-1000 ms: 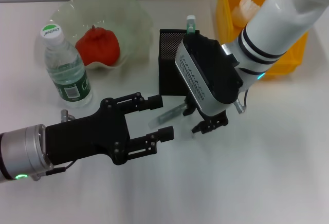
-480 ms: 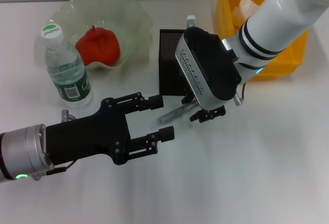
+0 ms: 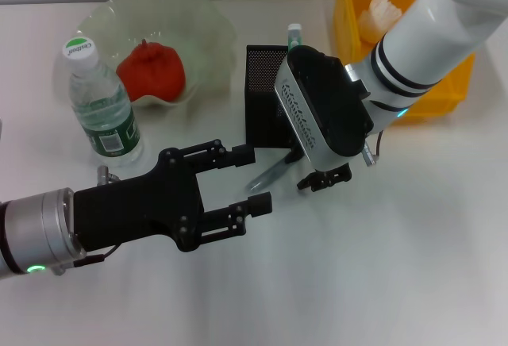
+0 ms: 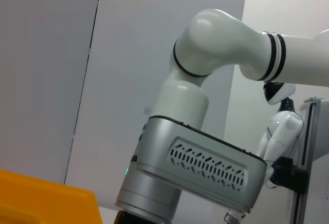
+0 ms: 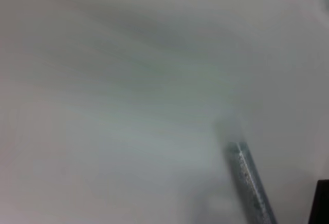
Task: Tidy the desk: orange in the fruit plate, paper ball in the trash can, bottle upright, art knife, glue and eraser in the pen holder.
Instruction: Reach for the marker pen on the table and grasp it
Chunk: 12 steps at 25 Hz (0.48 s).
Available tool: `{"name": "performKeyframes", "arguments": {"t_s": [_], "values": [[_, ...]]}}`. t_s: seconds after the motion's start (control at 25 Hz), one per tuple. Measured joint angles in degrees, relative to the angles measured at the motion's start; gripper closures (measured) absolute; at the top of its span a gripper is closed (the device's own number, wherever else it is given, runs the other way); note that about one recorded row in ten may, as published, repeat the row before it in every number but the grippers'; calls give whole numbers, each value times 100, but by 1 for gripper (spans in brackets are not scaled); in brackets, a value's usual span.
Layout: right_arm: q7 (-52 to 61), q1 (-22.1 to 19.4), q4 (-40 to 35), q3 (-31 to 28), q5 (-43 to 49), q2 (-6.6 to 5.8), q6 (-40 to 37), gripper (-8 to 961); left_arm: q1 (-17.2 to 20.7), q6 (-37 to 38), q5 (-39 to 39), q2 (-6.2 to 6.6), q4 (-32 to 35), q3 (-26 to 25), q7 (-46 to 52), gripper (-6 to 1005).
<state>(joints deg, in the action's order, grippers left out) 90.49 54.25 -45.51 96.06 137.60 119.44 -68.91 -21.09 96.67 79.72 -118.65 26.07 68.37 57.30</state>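
Centre-frame, the right gripper (image 3: 305,173) hangs low over the white desk (image 3: 397,267) just in front of the black mesh pen holder (image 3: 266,96), its fingers part open beside a slim translucent stick, apparently the glue (image 3: 266,174). The stick slants toward the robot's left, lying on the desk. From the right wrist camera the same stick (image 5: 252,185) shows as a glittery rod on bare desk.

Nearer the robot, the left gripper (image 3: 244,179) hovers just beside the stick's near end, its black fingers (image 3: 238,155) spread apart with nothing between them. The left wrist camera shows only the right arm (image 4: 205,131) against a grey wall, plus a corner of the yellow bin (image 4: 46,203) and another white robot in the background.

Behind them, a water bottle (image 3: 99,100) stands upright on the robot's left, just beside the pale green plate (image 3: 198,24) holding a red-orange fruit (image 3: 152,70). A second slim item (image 3: 295,35) pokes up from the pen holder. At far right, a white paper ball (image 3: 379,9) lies inside the yellow bin (image 3: 429,96).
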Motion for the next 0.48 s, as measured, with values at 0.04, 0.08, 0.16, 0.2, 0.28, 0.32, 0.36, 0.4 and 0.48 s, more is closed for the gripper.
{"name": "performKeyframes", "arguments": {"t_s": [0.04,0.08,0.16,0.2,0.28,0.32,0.36,0.4,0.48], "values": [[-1,4,12,1,1,0,-11,546,0,-1,0,0,-1,0,0,338],[-1,4,12,1,1,0,-11,546,0,-1,0,0,-1,0,0,338],[-1,10,22,1,2,0,-28,547,-1,-7,0,0,-3,0,0,338],[0,10,17,1,2,0,-49,547,-1,-10,0,0,-3,0,0,338],[8,11,-11,1,2,0,-127,547,-1,-21,0,0,-5,0,0,338],[37,13,-57,1,2,-1,-213,547,-1,-37,0,0,-5,0,0,338],[37,13,-57,1,2,-1,-213,547,-1,-37,0,0,-5,0,0,338],[56,9,-101,1,2,0,-240,547,-1,-42,0,0,-5,0,0,338],[86,-23,-196,-4,3,0,-242,546,-1,-45,0,0,-5,0,0,338]]}}
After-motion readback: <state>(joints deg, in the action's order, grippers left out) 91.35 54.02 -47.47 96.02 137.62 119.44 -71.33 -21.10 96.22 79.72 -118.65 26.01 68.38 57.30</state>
